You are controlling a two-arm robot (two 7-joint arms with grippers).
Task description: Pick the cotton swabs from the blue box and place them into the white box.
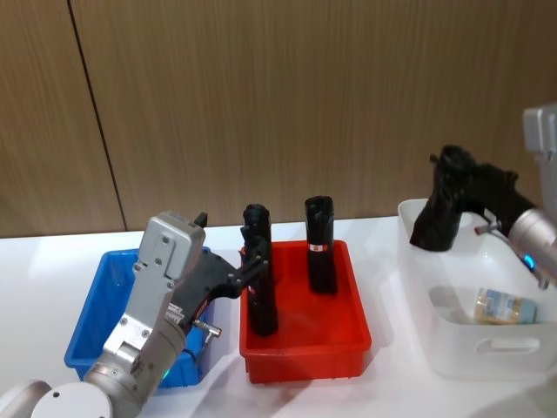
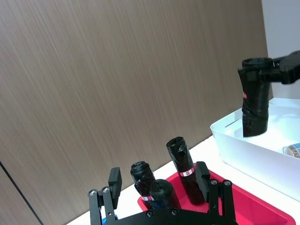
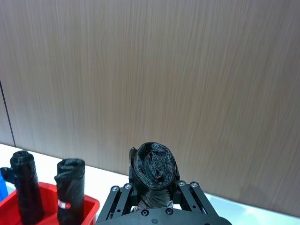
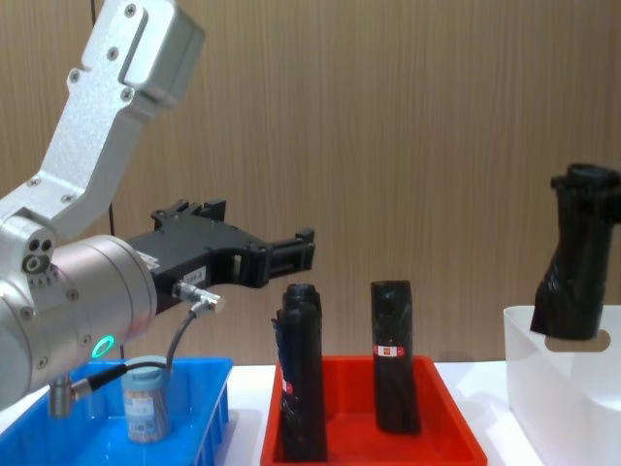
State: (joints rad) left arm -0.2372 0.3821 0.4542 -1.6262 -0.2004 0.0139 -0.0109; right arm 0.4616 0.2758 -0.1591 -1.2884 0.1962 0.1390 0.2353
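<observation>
One cotton swab jar with a pale lid stands in the blue box, below my left arm. My left gripper hovers open and empty above the gap between the blue box and the red bin, pointing toward the black rolls; its fingers stand wide apart. Another cotton swab jar lies on its side in the white box. My right gripper is shut on a black roll and holds it tilted over the white box's back left corner.
A red bin sits between the two boxes with three upright black rolls in it. A wood-panelled wall stands close behind the white table. Open tabletop lies in front of the bins.
</observation>
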